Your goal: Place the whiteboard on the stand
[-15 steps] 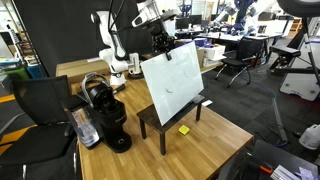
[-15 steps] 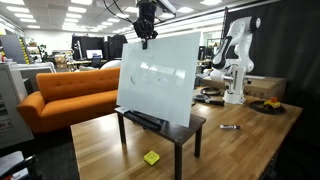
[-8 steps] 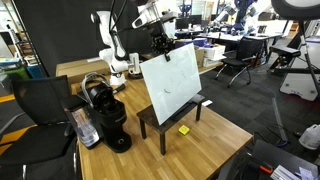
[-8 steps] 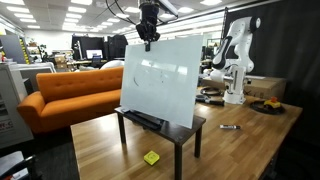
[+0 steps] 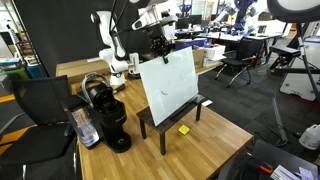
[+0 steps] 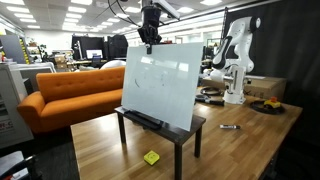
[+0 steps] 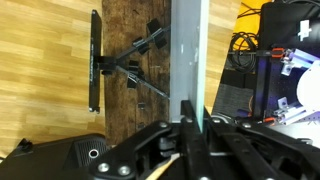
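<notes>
The whiteboard [image 5: 168, 86] [image 6: 158, 84] is a plain white panel standing nearly upright, its lower edge at the top of the stand. The stand [image 5: 152, 123] [image 6: 190, 128] is a small dark table on the wooden tabletop. A black folding easel [image 7: 125, 68] [image 6: 147, 121] lies flat on the stand beside the board's foot. My gripper [image 5: 160, 42] [image 6: 149, 40] [image 7: 189, 125] is shut on the whiteboard's top edge. In the wrist view the board [image 7: 188, 48] shows edge-on between the fingers, reaching down to the stand [image 7: 135, 35].
A black coffee machine [image 5: 106, 115] stands on the wooden tabletop [image 5: 210, 140] next to the stand. A small yellow block [image 5: 184, 130] [image 6: 151, 158] lies on the tabletop by the stand. An orange sofa [image 6: 70, 95] and another white robot arm [image 6: 238, 60] are behind.
The whiteboard has tilted more upright, and my gripper has moved slightly with its top edge. Its lower edge stays at the stand.
</notes>
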`<state>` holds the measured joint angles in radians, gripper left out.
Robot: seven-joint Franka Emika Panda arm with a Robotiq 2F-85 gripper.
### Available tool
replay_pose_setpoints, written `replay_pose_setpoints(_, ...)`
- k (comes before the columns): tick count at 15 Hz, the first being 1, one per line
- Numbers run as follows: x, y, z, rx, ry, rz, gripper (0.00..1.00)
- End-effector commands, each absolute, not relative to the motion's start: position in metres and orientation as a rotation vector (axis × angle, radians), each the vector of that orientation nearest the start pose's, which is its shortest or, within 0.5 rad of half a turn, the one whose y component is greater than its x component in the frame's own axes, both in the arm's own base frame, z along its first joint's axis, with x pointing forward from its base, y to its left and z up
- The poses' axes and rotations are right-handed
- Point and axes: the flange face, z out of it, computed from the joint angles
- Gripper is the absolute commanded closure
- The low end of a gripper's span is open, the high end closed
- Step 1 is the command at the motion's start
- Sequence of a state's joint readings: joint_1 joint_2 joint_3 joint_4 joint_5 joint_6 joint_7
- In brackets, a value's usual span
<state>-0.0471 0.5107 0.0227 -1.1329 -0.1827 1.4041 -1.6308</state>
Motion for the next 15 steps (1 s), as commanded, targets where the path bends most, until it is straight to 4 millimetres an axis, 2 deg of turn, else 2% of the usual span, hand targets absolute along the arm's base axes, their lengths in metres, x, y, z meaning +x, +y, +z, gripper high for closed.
replay_pose_setpoints(1,0.676,-0.044,0.511,2.202,2.289,-0.410,0.99)
replay_pose_setpoints(15,0.678,-0.052,0.501,2.336,2.256,-0.392,0.99)
